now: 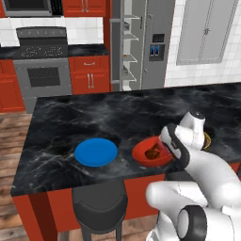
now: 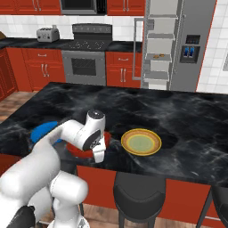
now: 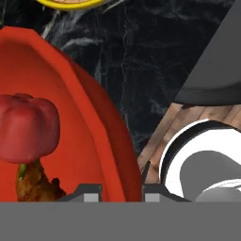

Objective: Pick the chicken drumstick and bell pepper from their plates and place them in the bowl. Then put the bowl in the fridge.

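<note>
The gripper (image 3: 121, 192) is clamped on the near rim of the bowl (image 3: 101, 136), which sits on the black counter (image 1: 141, 113) between the blue plate (image 1: 95, 152) and the yellow plate (image 2: 141, 142); the bell pepper (image 3: 27, 127) and chicken drumstick (image 3: 37, 183) lie inside. A one-sided hold on a thin, glossy rim could let the bowl tilt or slip when lifted, spilling the food. The open fridge (image 1: 141, 44) stands far across the kitchen, so any swing on the way adds to that risk.

Glossy white rounded arm (image 1: 207, 169) segments joined by dark grey joints.
</note>
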Motion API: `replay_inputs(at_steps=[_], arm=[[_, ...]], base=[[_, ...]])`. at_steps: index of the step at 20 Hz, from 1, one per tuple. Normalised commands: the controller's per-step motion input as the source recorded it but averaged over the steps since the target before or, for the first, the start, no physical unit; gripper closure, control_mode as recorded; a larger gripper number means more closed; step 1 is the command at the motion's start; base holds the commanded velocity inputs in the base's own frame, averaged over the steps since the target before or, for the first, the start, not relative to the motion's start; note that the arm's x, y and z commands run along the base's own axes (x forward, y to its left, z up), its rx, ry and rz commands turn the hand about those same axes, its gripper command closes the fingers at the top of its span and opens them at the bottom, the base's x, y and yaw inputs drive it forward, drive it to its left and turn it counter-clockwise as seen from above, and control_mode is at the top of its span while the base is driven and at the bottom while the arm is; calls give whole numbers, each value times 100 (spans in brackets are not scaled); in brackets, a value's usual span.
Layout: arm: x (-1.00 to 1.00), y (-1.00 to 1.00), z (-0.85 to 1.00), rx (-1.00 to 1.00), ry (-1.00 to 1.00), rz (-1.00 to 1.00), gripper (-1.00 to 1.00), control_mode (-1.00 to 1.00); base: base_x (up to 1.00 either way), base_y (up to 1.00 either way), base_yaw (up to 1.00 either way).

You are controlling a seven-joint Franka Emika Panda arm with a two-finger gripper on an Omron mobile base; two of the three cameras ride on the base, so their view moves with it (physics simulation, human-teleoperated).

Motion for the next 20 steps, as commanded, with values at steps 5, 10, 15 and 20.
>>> replay_inputs(at_steps=[5,10,15,20], arm=[[-39,6,29,0,-11,-2,100,-100],[-36,2,37,0,-4,-4,100,-100],[-44,0,43,6,0,-5,100,-100],[-44,0,41,22,-1,-6,100,-100]], base=[[0,0,0],[0,0,0],[0,0,0],[0,0,0]])
